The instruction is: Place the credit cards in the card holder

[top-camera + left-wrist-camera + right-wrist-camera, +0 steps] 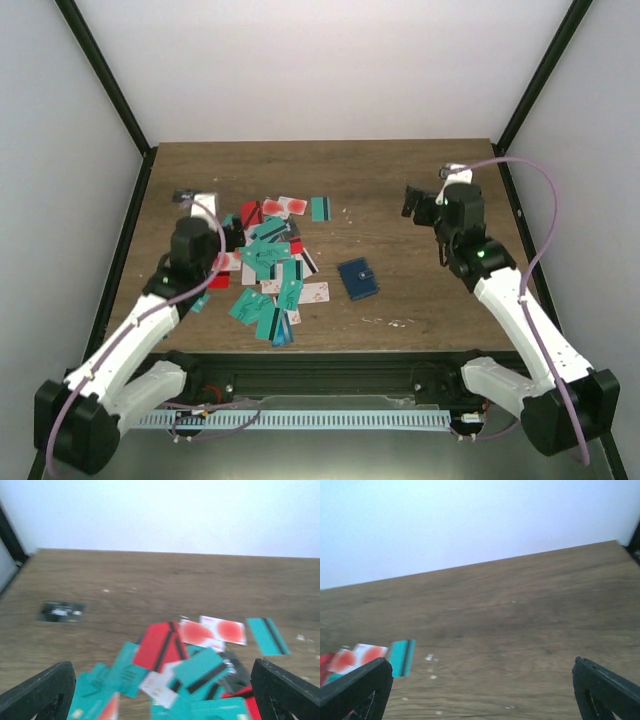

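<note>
The credit cards (270, 268) lie in a loose heap at the table's left middle, mostly teal, with some red and some white with red blotches. To the right of the heap the card holder (358, 278), a dark navy case, lies flat and closed. My left gripper (212, 228) hovers at the heap's left edge, open and holding nothing. Its view shows a red card (162, 645) and teal cards (200, 672) between wide fingers (42, 692). My right gripper (428, 195) hangs open and empty over bare wood at the far right. A teal card (401, 657) shows at that view's left edge.
A small black-grey object (183, 195) (61, 612) lies near the table's far left. Black frame posts (105, 75) rise at the back corners against white walls. Bare wood (520, 630) stretches ahead of the right gripper.
</note>
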